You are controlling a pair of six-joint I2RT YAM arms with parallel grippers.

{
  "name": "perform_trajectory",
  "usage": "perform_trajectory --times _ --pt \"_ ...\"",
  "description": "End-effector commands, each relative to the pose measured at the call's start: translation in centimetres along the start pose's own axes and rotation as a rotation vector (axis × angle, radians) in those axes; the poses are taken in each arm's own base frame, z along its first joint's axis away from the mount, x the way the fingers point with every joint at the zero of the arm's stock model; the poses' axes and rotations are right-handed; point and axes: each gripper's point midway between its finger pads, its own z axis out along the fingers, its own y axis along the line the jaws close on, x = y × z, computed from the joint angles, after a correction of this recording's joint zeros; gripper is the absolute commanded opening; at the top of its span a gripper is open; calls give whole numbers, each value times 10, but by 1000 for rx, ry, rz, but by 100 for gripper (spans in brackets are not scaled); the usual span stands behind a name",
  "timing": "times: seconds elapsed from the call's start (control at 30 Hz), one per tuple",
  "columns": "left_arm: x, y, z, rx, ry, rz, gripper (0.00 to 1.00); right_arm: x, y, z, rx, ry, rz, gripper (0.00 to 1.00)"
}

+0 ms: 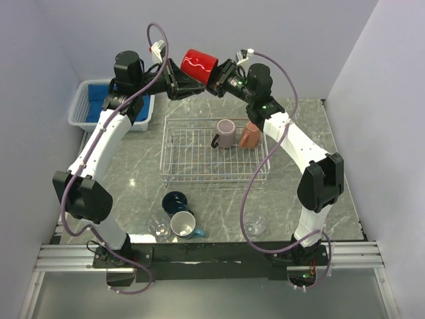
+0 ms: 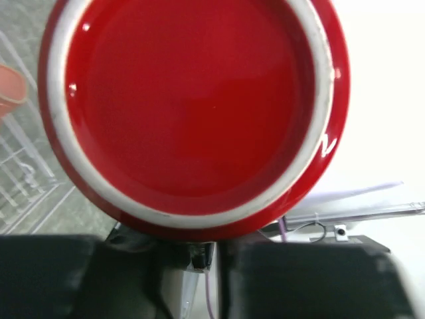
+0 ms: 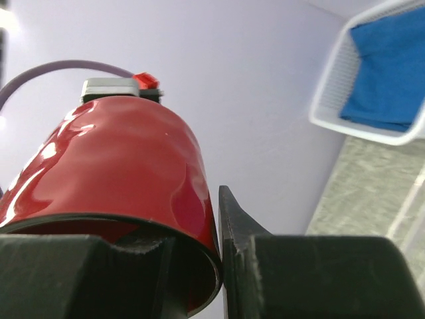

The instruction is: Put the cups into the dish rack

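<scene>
A red cup [image 1: 199, 64] hangs on its side in the air beyond the dish rack [image 1: 174, 171], between my two grippers. My right gripper [image 1: 218, 74] is shut on its rim, one finger inside and one outside [image 3: 216, 246]. My left gripper [image 1: 180, 78] meets the cup from the base side. In the left wrist view that base [image 2: 192, 106] fills the frame, and the fingers stand nearly together under its lower edge [image 2: 219, 249]. A mauve cup [image 1: 226, 133] and a salmon cup [image 1: 251, 135] sit in the rack's far right part.
In front of the rack stand a navy cup [image 1: 174, 202], a light blue cup [image 1: 182, 224] and two clear glass cups [image 1: 159, 229] [image 1: 254, 226]. A white basket [image 1: 83, 109] with blue cloth sits at the far left. Walls close in on three sides.
</scene>
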Motion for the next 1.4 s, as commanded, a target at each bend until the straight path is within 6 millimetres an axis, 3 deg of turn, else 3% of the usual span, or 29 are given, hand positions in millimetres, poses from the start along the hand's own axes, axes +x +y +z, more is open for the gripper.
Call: perform_trajectory --times 0.0,0.03,0.23,0.47,0.7,0.77,0.83,0.9,1.0,1.03,1.1,1.13,1.23,1.37 --pt "-25 -48 -8 119 -98 149 9 26 21 -3 -83 64 -42 0" --pt "-30 -47 -13 115 -110 145 1 27 16 -4 -73 64 -32 0" --pt "-48 -49 -33 112 -137 199 1 27 14 -8 -57 69 -27 0" --pt "-50 -27 -60 4 -134 322 1 16 -5 -24 52 39 -40 30" --pt "-60 -6 -81 -53 -177 321 1 18 -21 -39 94 55 -28 46" --pt "-60 -3 -84 -55 -180 323 1 21 -26 -44 104 68 -20 56" --pt "-60 6 -84 -91 -174 320 1 24 -30 -51 134 89 -28 58" --pt "-53 32 -81 -183 -145 348 1 20 -32 -62 164 83 -58 58" --pt "-42 68 -75 -338 -84 505 1 8 -16 -88 170 33 -84 59" --pt "-30 88 -76 -409 -44 493 1 3 -3 -100 157 9 -105 59" --pt "-17 113 -73 -482 20 592 1 -9 5 -117 175 -32 -130 63" --pt "-13 134 -78 -555 26 596 1 -11 21 -128 159 -53 -158 64" --pt "-3 168 -81 -664 66 644 1 -19 39 -156 173 -110 -203 69" --pt "14 203 -71 -772 166 717 1 -19 44 -182 192 -148 -219 75"
